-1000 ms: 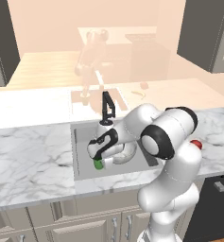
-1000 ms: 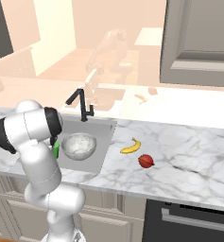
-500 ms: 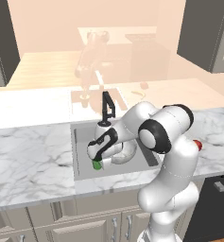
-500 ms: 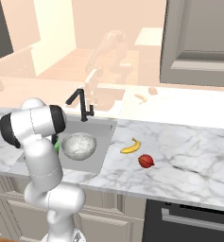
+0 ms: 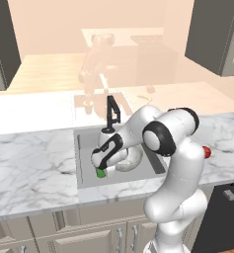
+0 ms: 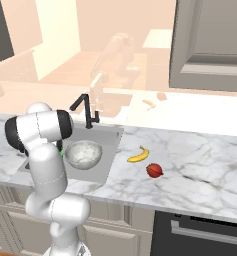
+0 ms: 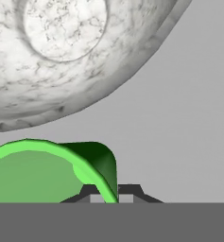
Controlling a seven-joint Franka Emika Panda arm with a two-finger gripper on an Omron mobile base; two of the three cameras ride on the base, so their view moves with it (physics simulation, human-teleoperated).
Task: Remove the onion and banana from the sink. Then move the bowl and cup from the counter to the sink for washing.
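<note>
My gripper (image 5: 101,165) is down inside the sink (image 5: 88,146), shut on the rim of the green cup (image 5: 100,173). In the hand view the cup (image 7: 47,168) sits low left, its rim pinched at my gripper (image 7: 108,193), with the grey sink floor (image 7: 179,127) beyond. The speckled bowl (image 7: 61,52) lies in the sink right beside the cup; it is also the bowl (image 6: 83,154) and, partly behind my forearm, the bowl (image 5: 132,161). The banana (image 6: 138,155) and the red onion (image 6: 154,170) lie on the marble counter (image 6: 200,165) right of the sink.
The black faucet (image 5: 111,112) stands at the sink's back edge, just behind my forearm. A sliver of the onion (image 5: 206,152) peeks out behind my arm. Bare marble counter (image 5: 29,163) stretches left of the sink. Dark oven front (image 6: 205,230) under the counter at right.
The gripper with the cup has eased slightly left and down within the sink, and the elbow has swung a little left. Bowl, banana and onion have not moved.
</note>
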